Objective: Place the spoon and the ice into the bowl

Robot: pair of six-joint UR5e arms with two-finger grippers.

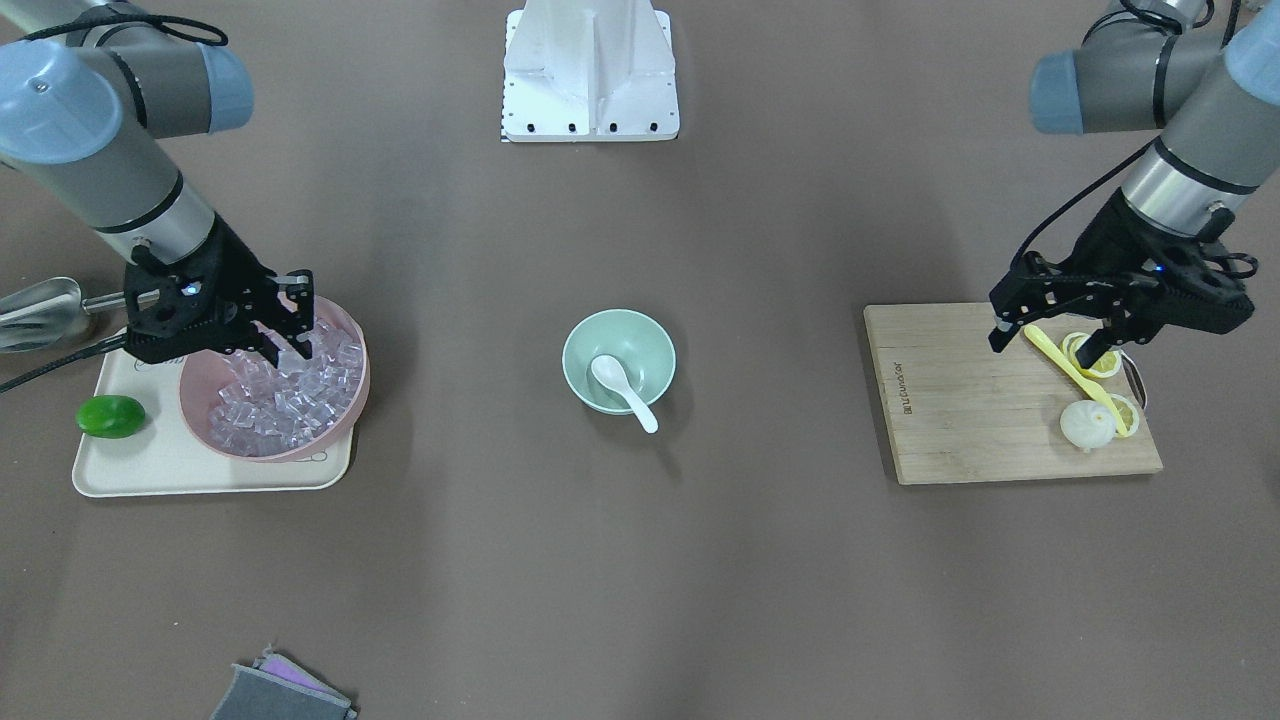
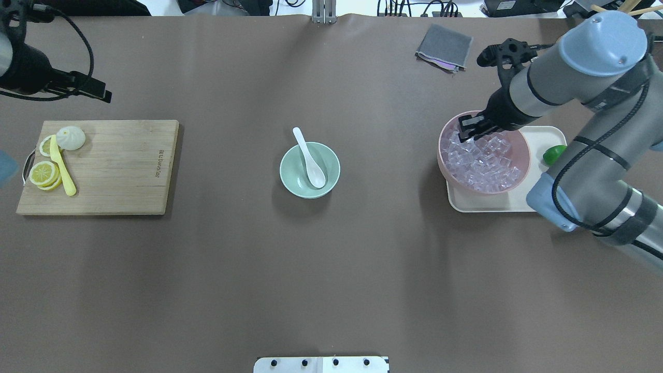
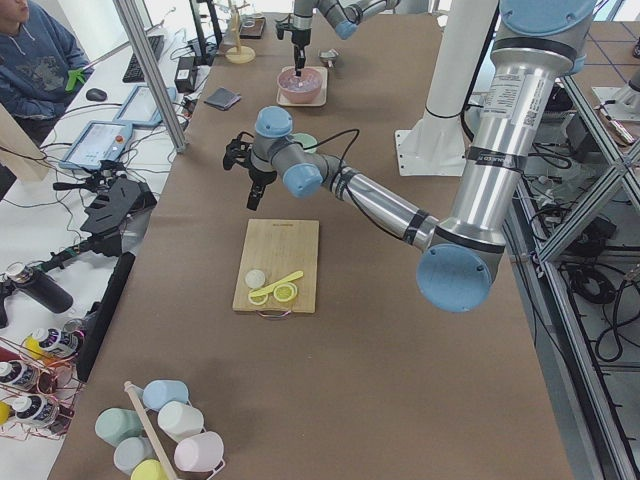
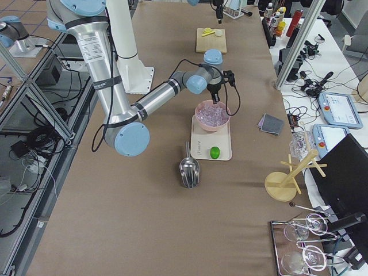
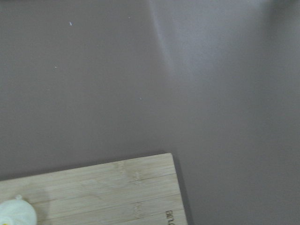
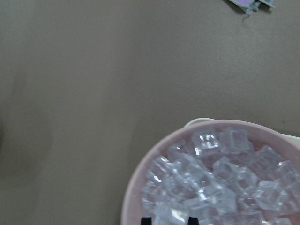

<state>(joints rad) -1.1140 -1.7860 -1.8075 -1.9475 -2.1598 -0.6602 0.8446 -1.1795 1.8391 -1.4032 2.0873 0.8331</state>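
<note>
- Now, your right gripper [image 1: 288, 343] is raised above the pink bowl [image 1: 356, 400]. Its black fingertips [image 6: 146, 221] are pinched on one ice cube [image 6: 171, 214].
- That cube is clear, glassy and square-edged, and it is held above a heap of cubes just like it.
- The pink bowl is round and smooth-walled. It stands on a matte cream tray [image 1: 150, 470] with rounded corners.
- A glossy green lime [image 1: 110, 416] lies on the tray beside the pink bowl.
- The spoon [image 1: 620, 388] is in the bowl [image 1: 580, 345] at mid-table, well apart from both arms.
- The spoon is glossy white, with its deep oval scoop down inside and its short curved handle leaning out over the rim.
- The bowl itself is small, round and pale mint, plain and smooth.
- Your left gripper [image 1: 1048, 347] hangs above the wooden cutting board [image 1: 950, 400] with its fingers spread wide apart.
- The board is a pale slab with straight grain, and it carries a long thin yellow utensil [image 1: 1070, 370], lemon slices [image 1: 1108, 368] and a white domed bun-shaped piece [image 1: 1087, 425].
- A shiny metal scoop [image 1: 35, 305] lies just beside the tray.
- A folded grey cloth [image 1: 280, 695] sits at the table's edge.
</note>
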